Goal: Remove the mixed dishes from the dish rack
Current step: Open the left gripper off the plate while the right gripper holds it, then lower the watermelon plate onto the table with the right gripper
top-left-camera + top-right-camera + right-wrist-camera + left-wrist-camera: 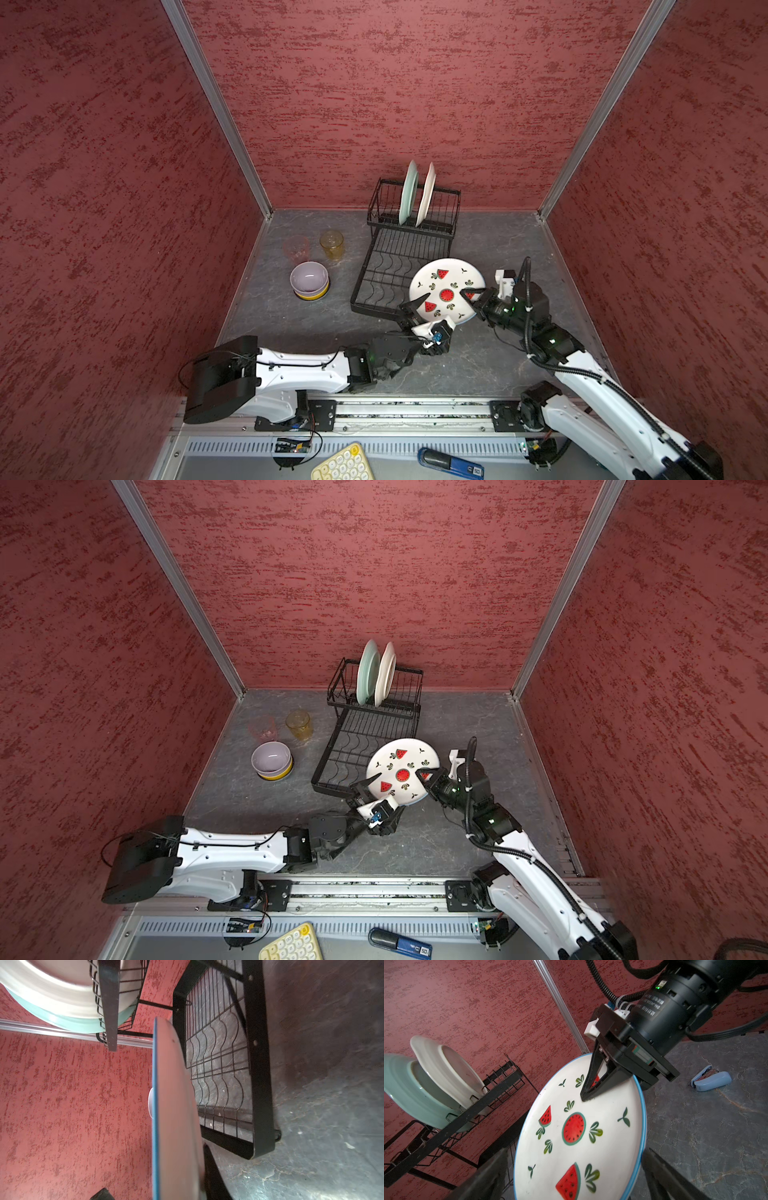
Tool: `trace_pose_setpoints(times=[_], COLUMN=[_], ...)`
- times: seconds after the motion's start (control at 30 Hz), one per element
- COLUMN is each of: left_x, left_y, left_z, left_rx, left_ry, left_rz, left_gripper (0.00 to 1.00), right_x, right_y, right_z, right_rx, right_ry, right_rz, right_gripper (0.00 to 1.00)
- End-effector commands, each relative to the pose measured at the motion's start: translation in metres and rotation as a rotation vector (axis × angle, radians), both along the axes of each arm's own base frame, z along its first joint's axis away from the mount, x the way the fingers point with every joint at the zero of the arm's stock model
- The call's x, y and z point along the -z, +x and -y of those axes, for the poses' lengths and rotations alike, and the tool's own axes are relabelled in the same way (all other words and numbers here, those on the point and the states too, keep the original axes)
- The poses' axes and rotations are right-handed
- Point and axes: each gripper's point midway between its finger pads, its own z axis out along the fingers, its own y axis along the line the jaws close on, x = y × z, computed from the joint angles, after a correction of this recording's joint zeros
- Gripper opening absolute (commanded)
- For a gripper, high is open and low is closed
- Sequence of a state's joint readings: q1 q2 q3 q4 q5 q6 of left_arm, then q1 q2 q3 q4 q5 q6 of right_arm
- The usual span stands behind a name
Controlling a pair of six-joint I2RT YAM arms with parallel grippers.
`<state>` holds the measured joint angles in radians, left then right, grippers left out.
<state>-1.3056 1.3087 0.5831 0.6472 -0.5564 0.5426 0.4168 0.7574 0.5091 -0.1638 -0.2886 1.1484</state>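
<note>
My right gripper (467, 294) (586, 1097) is shut on the right rim of the white watermelon plate (444, 276) (581, 1136), holding it tilted over the near corner of the black dish rack (361, 291) (259, 1064). The open left gripper (419, 309) (574, 1188) straddles the plate's near edge, both fingers apart from it. In the rack's raised basket a pale green plate (407, 195) and a cream plate (427, 195) stand upright. Left of the rack, on the table, are a lilac bowl (308, 276) nested in a yellow bowl (311, 294), an amber tumbler (331, 244) and a pink tumbler (296, 249).
Red walls close in the grey table on three sides. A pale blue stapler (710, 1080) lies on the table behind the right arm. A yellow keyboard (343, 461) and a blue tool (451, 461) lie below the arm rail.
</note>
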Motion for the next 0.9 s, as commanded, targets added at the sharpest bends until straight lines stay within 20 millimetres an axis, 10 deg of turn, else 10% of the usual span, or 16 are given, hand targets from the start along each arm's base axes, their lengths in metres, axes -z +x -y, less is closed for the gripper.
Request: trace_pose_setpoints(times=[0.0, 0.87], left_x=[-0.012, -0.026], left_y=[0.013, 0.051], left_z=[-0.017, -0.089], left_rx=[-0.077, -0.307], left_ry=[-0.075, -0.254], left_rz=[-0.015, -0.106], left_gripper=[1.0, 1.0], right_x=[-0.015, -0.013], right_y=[0.0, 0.058], right_z=[0.009, 0.138], right_rx=[0.044, 0.459], right_ry=[0.013, -0.203], right_rz=[0.067, 0.085], right_gripper=[0.0, 0.0])
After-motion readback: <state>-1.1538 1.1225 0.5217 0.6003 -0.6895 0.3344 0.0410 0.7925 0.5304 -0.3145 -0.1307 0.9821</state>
